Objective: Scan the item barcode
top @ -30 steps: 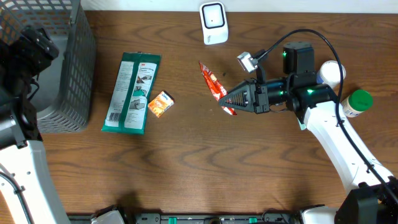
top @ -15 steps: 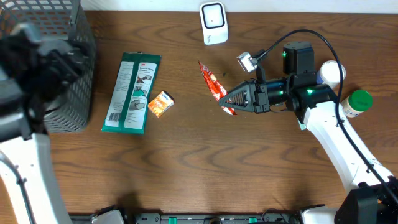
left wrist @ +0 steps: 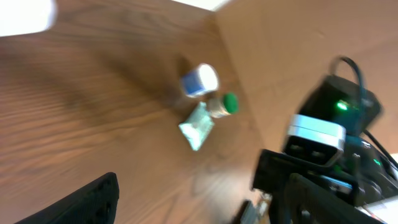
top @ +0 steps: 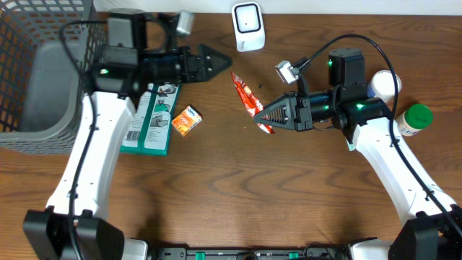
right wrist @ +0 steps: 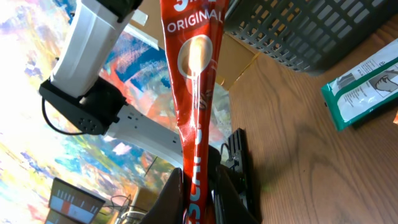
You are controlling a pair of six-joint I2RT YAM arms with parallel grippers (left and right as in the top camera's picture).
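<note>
A long red snack-stick packet (top: 247, 97) hangs over the table's middle, its lower end pinched in my right gripper (top: 268, 115), which is shut on it. The right wrist view has the packet (right wrist: 194, 93) rising from between the fingers of that gripper (right wrist: 198, 199), with "ORIGINAL" printed near the top. A white scanner (top: 248, 27) stands at the table's back edge, above the packet. My left gripper (top: 220, 63) is open and holds nothing, just left of the packet's upper end. In the blurred left wrist view its fingers (left wrist: 81, 202) stand wide apart.
A flat green package (top: 150, 108) and a small orange packet (top: 185, 120) lie left of centre. A grey mesh basket (top: 43, 72) fills the back left. A white bottle (top: 382, 85) and a green-capped bottle (top: 413, 119) stand at the right, behind my right arm.
My left arm has swung from the far left, over the basket, to the table's middle, its open gripper now near the packet's top. The right arm and packet have not moved.
</note>
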